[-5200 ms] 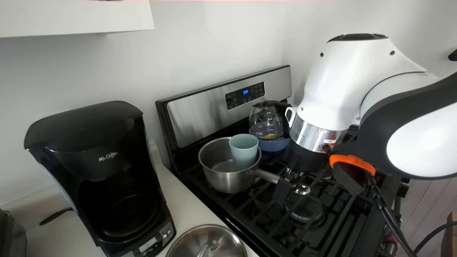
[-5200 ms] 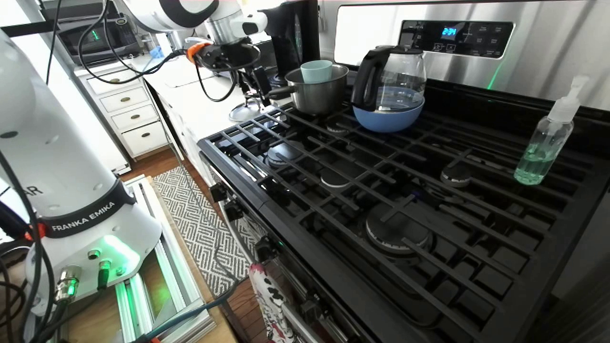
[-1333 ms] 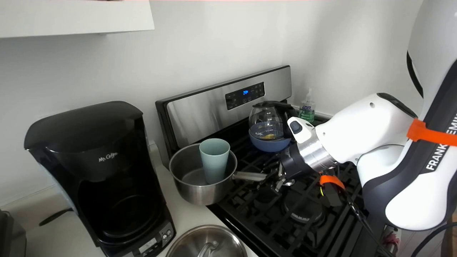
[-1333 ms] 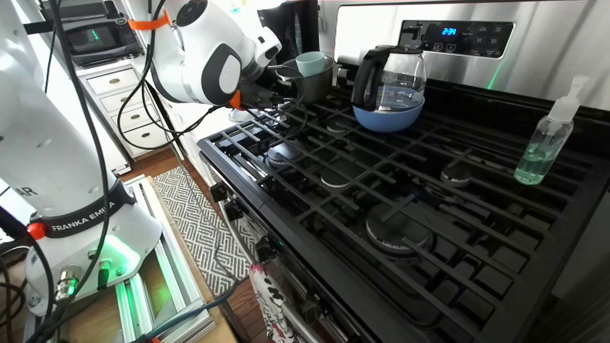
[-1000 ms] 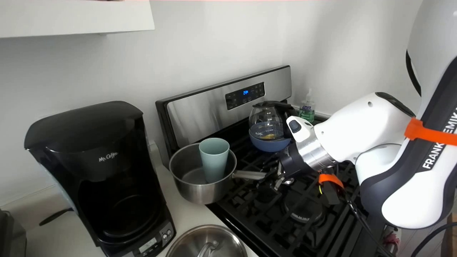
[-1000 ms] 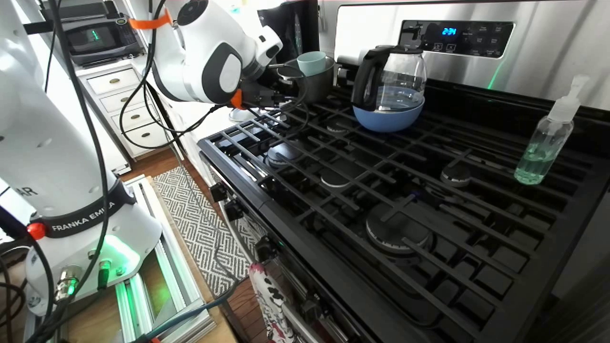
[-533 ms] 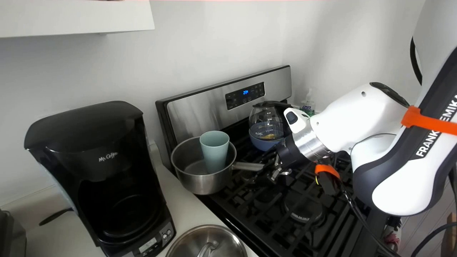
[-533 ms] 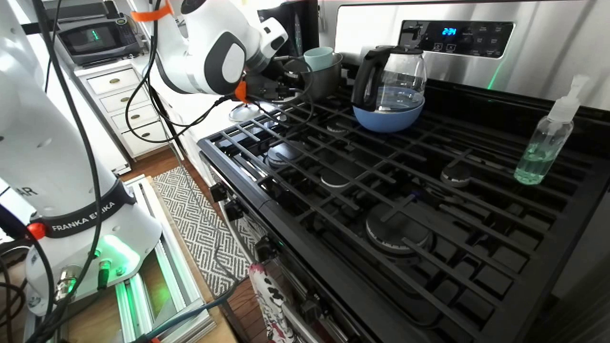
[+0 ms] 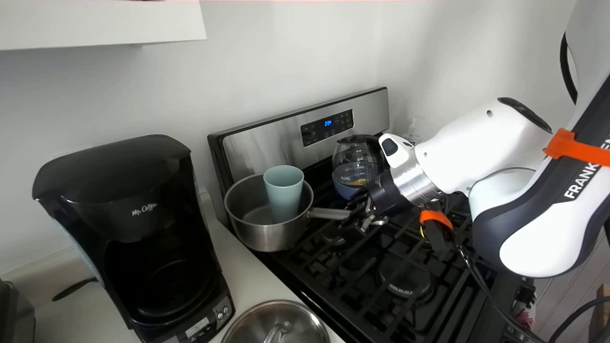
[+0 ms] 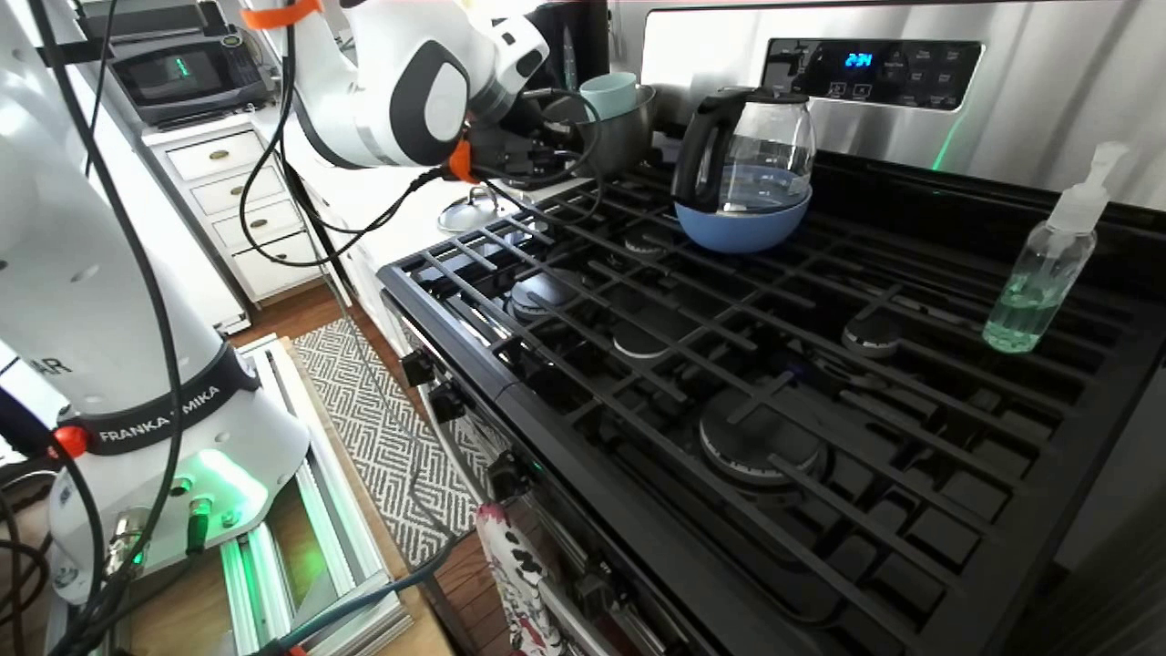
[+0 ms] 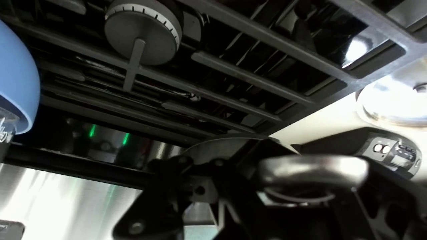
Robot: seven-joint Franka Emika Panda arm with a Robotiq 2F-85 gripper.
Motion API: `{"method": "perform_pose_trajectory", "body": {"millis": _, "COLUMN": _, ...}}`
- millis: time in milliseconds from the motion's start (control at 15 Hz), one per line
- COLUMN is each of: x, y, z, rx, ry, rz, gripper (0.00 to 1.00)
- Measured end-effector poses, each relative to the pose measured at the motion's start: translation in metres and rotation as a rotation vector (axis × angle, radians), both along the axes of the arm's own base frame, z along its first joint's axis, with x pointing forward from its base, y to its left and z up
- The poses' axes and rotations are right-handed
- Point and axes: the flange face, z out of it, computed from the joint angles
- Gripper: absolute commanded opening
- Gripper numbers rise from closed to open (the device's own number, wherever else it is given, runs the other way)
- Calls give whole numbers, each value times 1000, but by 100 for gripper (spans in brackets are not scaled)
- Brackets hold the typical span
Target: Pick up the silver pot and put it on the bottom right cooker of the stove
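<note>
While the arm [image 9: 481,147] extends over the stove [image 10: 774,346], the end effector [image 9: 353,213] pinches the pot [image 9: 268,238] by its long handle [image 9: 329,214]. The pot is at the stove's rear left corner, overlapping the edge next to the worktop [image 9: 252,281] in an exterior view, mouth up and roughly level; whether its base touches the stove cannot be judged. The front right burner [image 10: 761,435] lies well apart from it. A pale blue-green cup [image 9: 284,195] stands inside the pot on the handle side, its lip above the pot's rim; visible in both exterior views. The kettle [image 10: 765,146], glass above and blue below, sits on the stove toward the back, near the pot but apart from it. A clear pump bottle [image 10: 1043,282], green at the base, stands at the rear right. On the worktop: a black coffee maker [image 9: 119,205] just beside the stove and a steel lid [image 9: 267,317] near the stove's edge, grip side up. A patterned towel [image 10: 516,569] hangs at the stove's front. Wrist view: the dark end effector fills the lower middle, the kettle's blue part cuts in at the left edge, the lid shows at the right; the pinch itself is unclear there.
</note>
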Motion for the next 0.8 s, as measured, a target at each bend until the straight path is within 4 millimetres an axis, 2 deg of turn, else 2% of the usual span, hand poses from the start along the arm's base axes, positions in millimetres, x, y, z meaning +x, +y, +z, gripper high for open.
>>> {"method": "perform_pose_trajectory", "body": {"millis": 467, "x": -16, "y": 12, "z": 6, "rx": 2, "ry": 106, "rz": 75, "gripper": 3}}
{"method": "perform_pose_trajectory", "body": {"millis": 600, "x": -20, "y": 10, "z": 14, "rx": 15, "ry": 103, "rz": 79, "gripper": 3}}
{"method": "perform_pose_trajectory", "body": {"millis": 800, "x": -21, "y": -2, "z": 36, "rx": 37, "ry": 61, "rz": 53, "gripper": 3}}
